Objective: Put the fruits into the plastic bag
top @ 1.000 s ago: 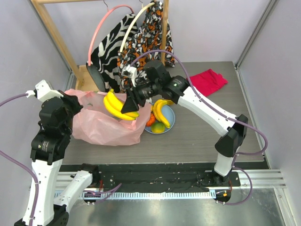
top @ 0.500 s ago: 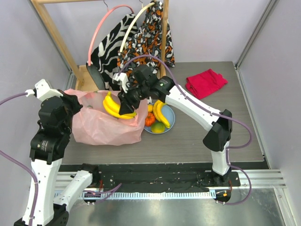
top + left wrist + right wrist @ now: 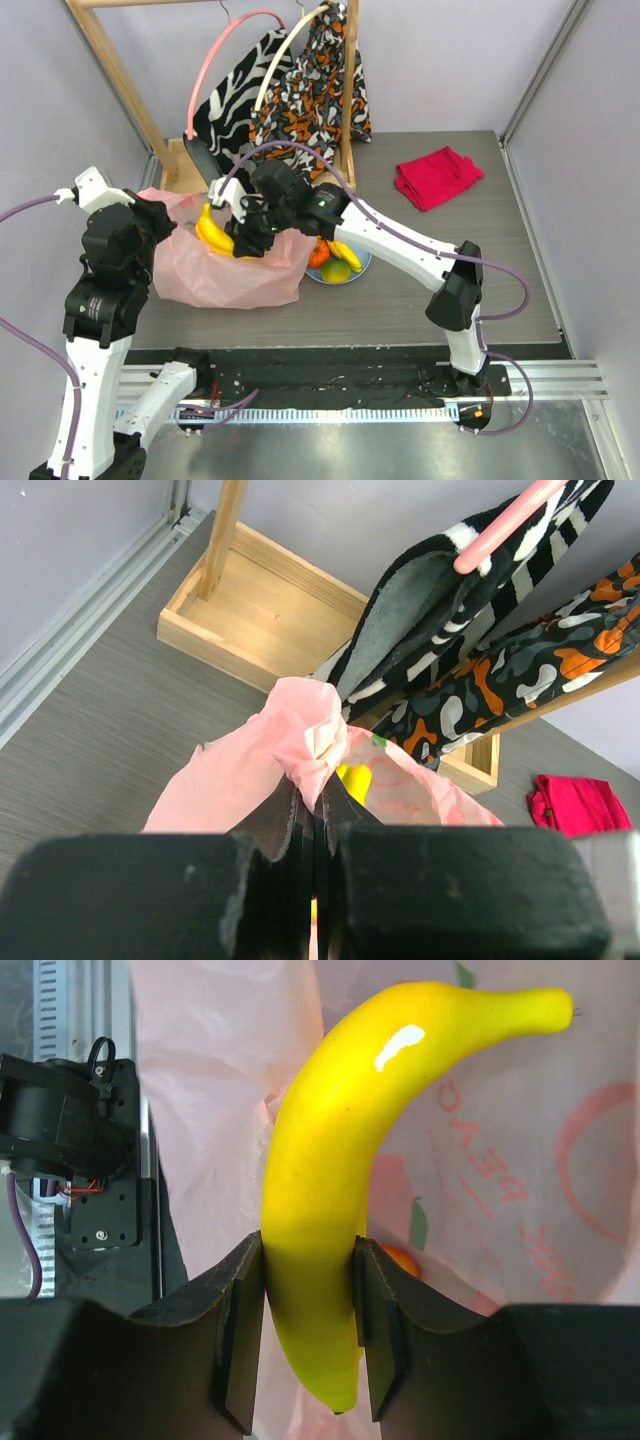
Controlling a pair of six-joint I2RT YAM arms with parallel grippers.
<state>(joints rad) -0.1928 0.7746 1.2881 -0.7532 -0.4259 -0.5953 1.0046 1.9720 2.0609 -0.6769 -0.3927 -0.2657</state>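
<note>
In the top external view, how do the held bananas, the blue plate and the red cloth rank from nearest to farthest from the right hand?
1. The held bananas, clamped in the right hand above the plastic bag.
2. The blue plate, close on its right.
3. The red cloth, far right rear.

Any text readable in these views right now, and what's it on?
"PEAC", rotated, last letter uncertain: pink print on the plastic bag, right wrist view.
A second pink fragment lower on the bag: too cut off to read.
No other text.
</note>
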